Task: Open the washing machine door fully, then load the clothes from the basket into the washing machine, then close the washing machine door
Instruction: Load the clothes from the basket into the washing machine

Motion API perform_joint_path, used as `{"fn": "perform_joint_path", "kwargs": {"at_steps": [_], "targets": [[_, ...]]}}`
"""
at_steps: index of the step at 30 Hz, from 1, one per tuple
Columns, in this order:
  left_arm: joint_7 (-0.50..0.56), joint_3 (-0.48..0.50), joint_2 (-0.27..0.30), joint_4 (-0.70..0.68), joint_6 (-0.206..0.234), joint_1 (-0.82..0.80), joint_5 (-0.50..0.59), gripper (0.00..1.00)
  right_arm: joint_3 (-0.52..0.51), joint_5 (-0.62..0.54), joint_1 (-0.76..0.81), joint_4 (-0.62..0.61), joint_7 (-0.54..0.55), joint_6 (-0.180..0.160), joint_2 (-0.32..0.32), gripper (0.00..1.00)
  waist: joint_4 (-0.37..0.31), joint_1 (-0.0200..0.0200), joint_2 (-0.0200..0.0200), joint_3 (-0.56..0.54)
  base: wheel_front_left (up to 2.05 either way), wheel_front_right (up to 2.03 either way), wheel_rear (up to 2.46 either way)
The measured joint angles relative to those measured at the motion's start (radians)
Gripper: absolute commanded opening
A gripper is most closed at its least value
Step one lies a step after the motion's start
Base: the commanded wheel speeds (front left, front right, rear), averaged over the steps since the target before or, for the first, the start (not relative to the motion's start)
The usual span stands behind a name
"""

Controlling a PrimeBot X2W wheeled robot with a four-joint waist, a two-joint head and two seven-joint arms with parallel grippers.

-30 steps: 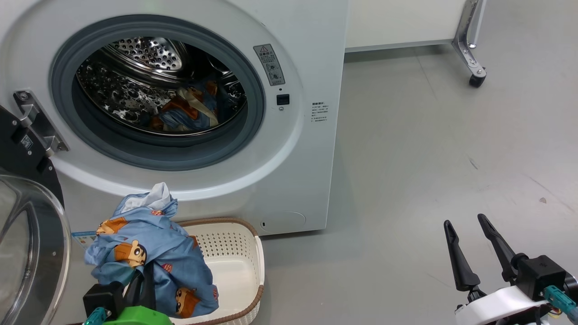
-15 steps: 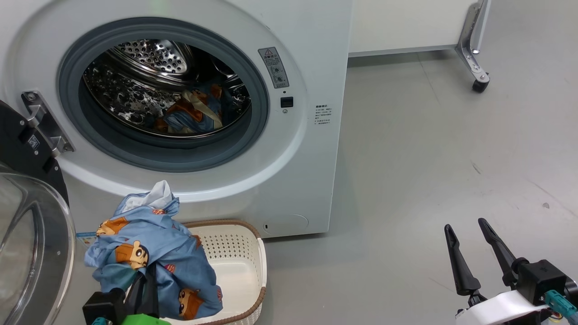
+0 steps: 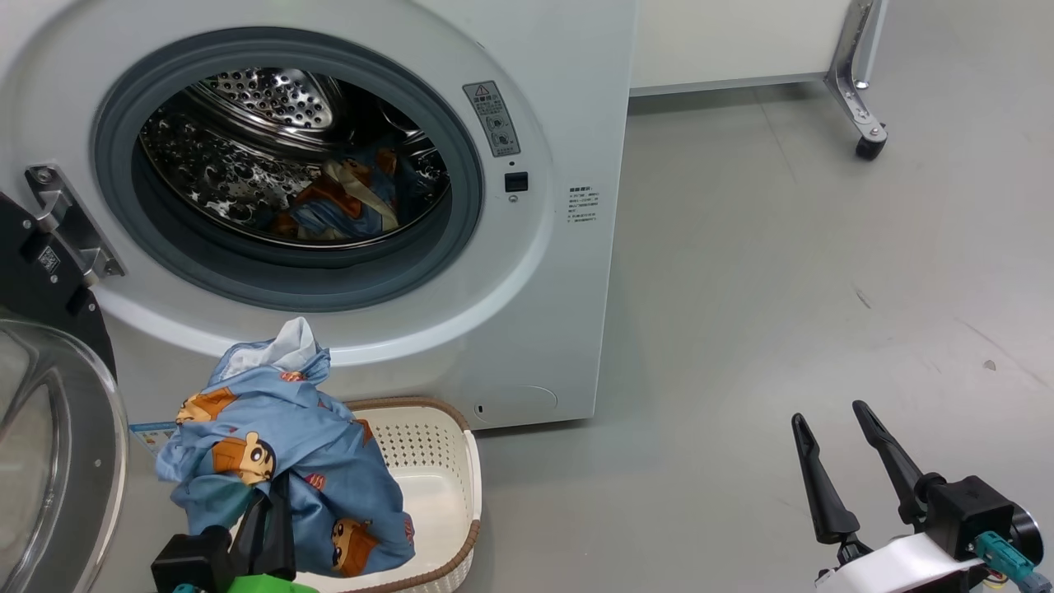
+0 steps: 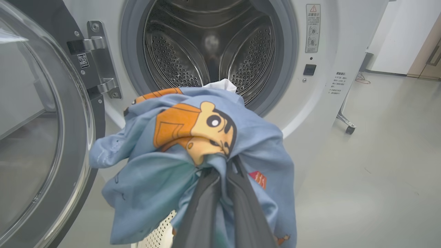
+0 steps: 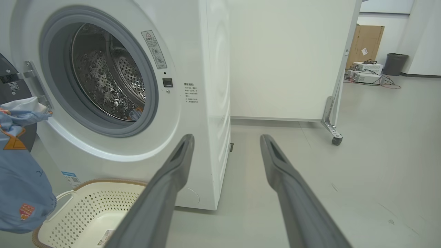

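The washing machine stands with its door swung open to the left. One of the clothes lies inside the steel drum. My left gripper is shut on another light-blue garment and holds it bunched above the left part of the basket, below the drum opening. In the left wrist view the fingers pinch the fabric. My right gripper stands open over the floor at the lower right, holding nothing.
The door's glass bowl and metal hinge lie close to the left of the held garment. A white panel on a castor leg stands behind the machine at the right. Grey floor stretches to the right of the machine.
The held garment has risen slightly and shifted a little right over the basket. My right gripper has drifted slightly left and down. The head camera wobbled.
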Motion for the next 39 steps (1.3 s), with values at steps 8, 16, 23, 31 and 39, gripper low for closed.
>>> {"fn": "perform_joint_path", "kwargs": {"at_steps": [8,16,23,31,39], "targets": [[0.000,0.001,0.000,-0.029,0.021,0.000,0.001,0.00,0.018,0.000,-0.001,-0.001,0.000,0.000,0.016,1.00,-0.040,0.0000,0.0000,0.022,0.00,0.00,0.00],[0.000,0.002,0.002,-0.030,0.036,-0.034,0.011,0.00,0.015,0.000,-0.007,-0.016,0.000,0.000,0.038,1.00,-0.084,0.0000,0.0000,0.078,0.00,0.00,0.00],[0.017,0.043,0.040,-0.030,0.053,-0.147,0.034,0.00,0.030,0.000,-0.062,-0.027,0.000,0.000,0.057,1.00,-0.132,0.0000,0.0000,0.148,0.00,0.00,0.00],[0.051,0.131,0.113,-0.024,0.085,-0.281,0.034,0.00,0.046,0.000,-0.113,-0.027,0.000,0.000,0.074,1.00,-0.206,0.0001,0.0000,0.228,0.00,0.00,0.00],[0.105,0.207,0.189,0.028,0.098,-0.421,0.032,0.00,0.069,0.004,-0.140,-0.026,0.000,0.000,0.094,1.00,-0.283,0.0001,0.0000,0.307,0.00,0.00,0.00]]}}
